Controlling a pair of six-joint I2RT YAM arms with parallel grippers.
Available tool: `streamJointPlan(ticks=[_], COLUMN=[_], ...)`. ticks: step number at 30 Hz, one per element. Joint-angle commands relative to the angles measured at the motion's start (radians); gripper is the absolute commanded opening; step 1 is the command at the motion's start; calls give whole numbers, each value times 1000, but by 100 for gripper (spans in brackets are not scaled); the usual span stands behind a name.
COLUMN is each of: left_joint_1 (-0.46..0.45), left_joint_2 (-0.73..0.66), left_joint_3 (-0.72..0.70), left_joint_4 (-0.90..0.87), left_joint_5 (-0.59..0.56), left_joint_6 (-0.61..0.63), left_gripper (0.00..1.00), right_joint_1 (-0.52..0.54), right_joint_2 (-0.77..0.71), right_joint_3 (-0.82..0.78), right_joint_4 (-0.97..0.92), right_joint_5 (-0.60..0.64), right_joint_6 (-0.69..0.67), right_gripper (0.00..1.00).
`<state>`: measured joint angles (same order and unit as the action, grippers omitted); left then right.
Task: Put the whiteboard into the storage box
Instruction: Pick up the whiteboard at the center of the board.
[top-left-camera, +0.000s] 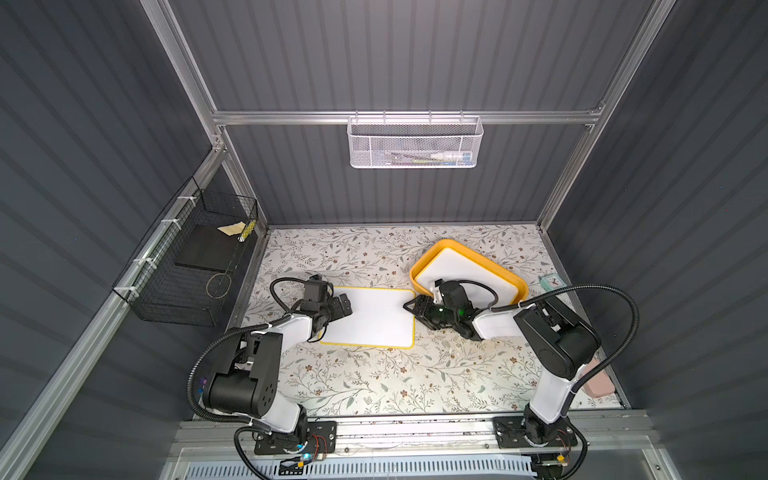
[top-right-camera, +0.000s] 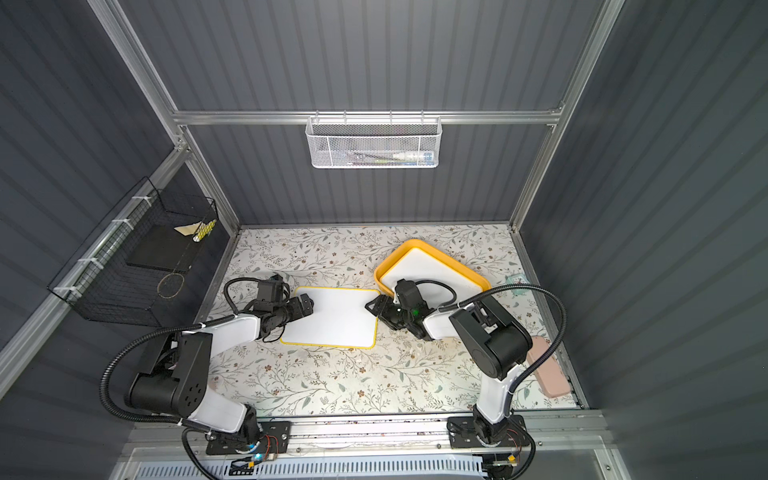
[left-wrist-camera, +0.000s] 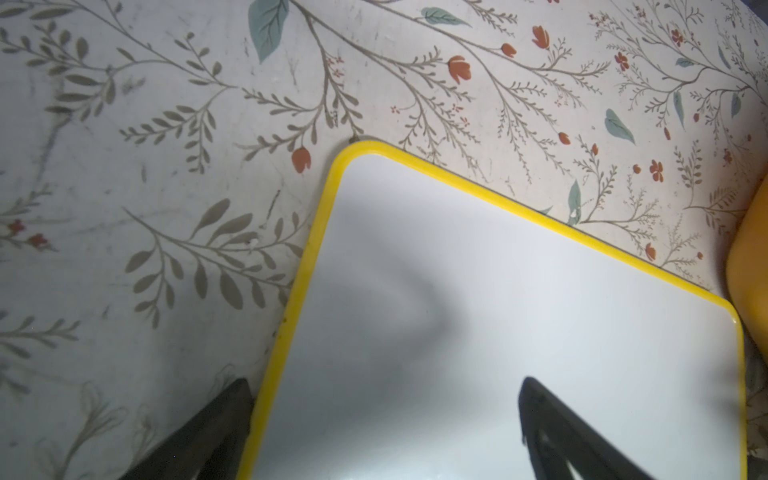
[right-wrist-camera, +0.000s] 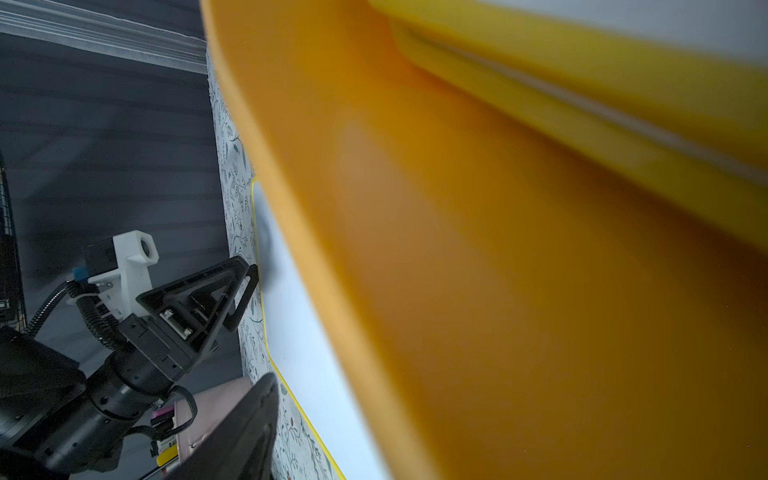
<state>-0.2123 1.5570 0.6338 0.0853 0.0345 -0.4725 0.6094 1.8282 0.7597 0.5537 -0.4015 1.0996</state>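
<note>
- The whiteboard (top-left-camera: 374, 318) lay flat just beside the storage box (top-left-camera: 430, 258), outside it; another white board (top-left-camera: 469, 274) already lay inside.
- The left gripper (top-left-camera: 347, 307), at the edge far from the box, stood spread wide, straddling that edge.
- The right gripper (top-left-camera: 411, 309) sat at the near edge; its jaws were part open.
- Probably best: tip one edge up, then clear the box rim.

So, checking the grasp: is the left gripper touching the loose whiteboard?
Cannot tell. Left wrist view shows the open left gripper straddling the whiteboard edge; neither contact nor gap is plain.
</note>
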Motion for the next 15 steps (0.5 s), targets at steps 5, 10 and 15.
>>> streamJointPlan(ticks=[5,10,15], left_joint_1=[-71,-71,-71], left_joint_2=[117,111,98], left_joint_3=[-113,-103,-95], left_joint_4=[-341,-349,-354], left_joint_5=[364,366,367], left_joint_6=[-116,-113,-111], left_gripper=[100,100,100], right_joint_1=[103,94,71], right_joint_2=[-38,-36,-48], right_joint_3=[73,70,51], right_joint_4=[249,268,298], right_joint_5=[-330,-351,-372], right_joint_6=[58,58,57], right_gripper=[68,68,67])
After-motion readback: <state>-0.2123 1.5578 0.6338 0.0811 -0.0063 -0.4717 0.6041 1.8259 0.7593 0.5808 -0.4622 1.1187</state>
